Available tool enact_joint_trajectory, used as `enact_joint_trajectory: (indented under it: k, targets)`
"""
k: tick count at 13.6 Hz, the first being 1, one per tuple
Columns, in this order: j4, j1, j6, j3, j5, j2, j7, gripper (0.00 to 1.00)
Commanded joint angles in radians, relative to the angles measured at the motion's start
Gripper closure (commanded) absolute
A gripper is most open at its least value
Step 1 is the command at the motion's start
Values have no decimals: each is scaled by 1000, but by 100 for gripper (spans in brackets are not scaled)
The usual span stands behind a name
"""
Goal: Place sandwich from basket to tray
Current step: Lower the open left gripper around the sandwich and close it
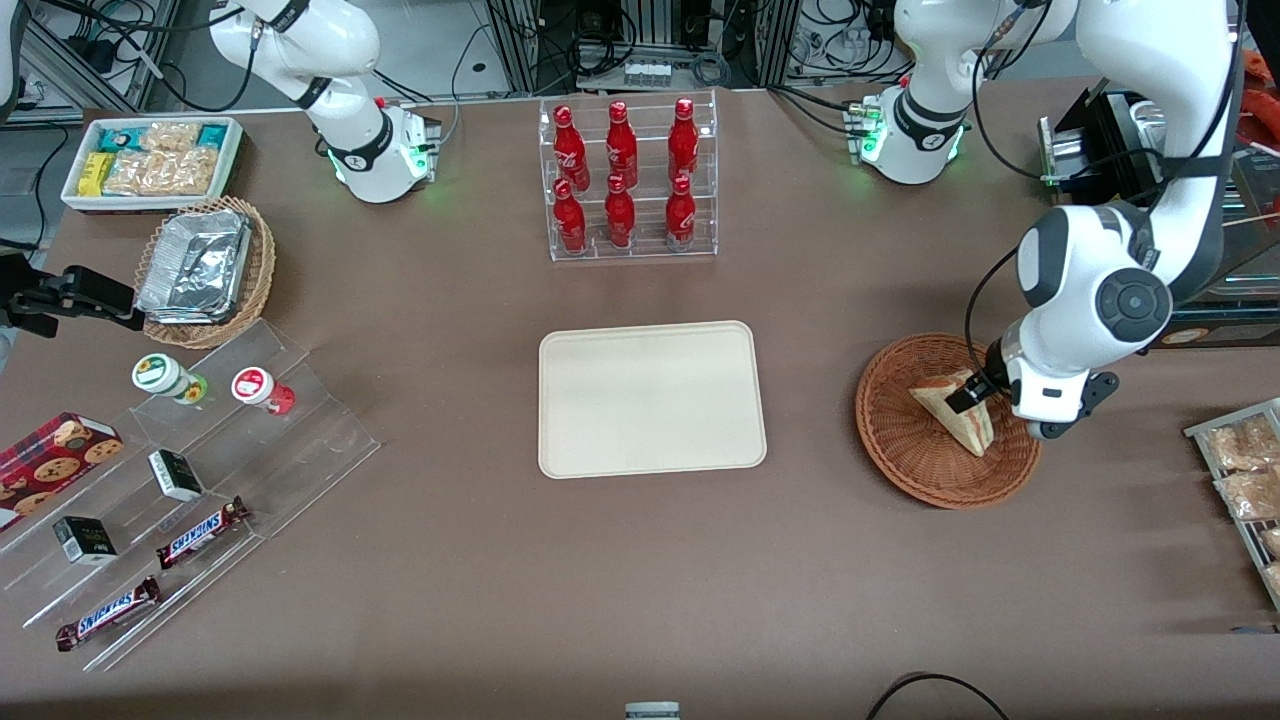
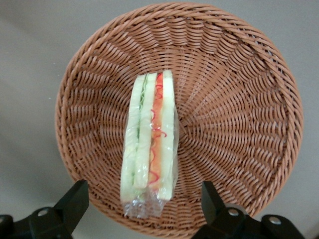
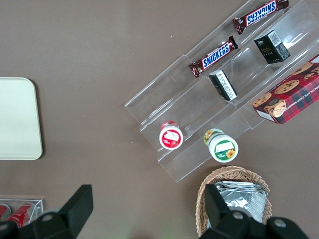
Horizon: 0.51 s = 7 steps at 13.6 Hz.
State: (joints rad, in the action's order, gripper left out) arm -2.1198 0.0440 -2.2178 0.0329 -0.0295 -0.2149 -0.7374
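The sandwich, a plastic-wrapped wedge with red, green and white layers, lies in the reddish-brown wicker basket toward the working arm's end of the table. My left gripper hangs just above the sandwich, over the basket. In the left wrist view the sandwich stands on edge in the basket, and the gripper is open, its black fingers wide on either side of the wrapper's end, not touching it. The cream tray lies bare at the table's middle.
A clear rack of red bottles stands farther from the camera than the tray. A wire rack of snack packets sits at the working arm's end. Toward the parked arm's end are a tan foil-filled basket, a white bin and an acrylic snack stand.
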Motion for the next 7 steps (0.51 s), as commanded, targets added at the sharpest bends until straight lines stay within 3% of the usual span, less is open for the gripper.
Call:
enact_joint_trajectory:
  k: [1,7]
  targets:
    - [-6,4,-51,4,-4,-32,-37,0]
    - [-60,-1,-137,4,3,-63,-48,1]
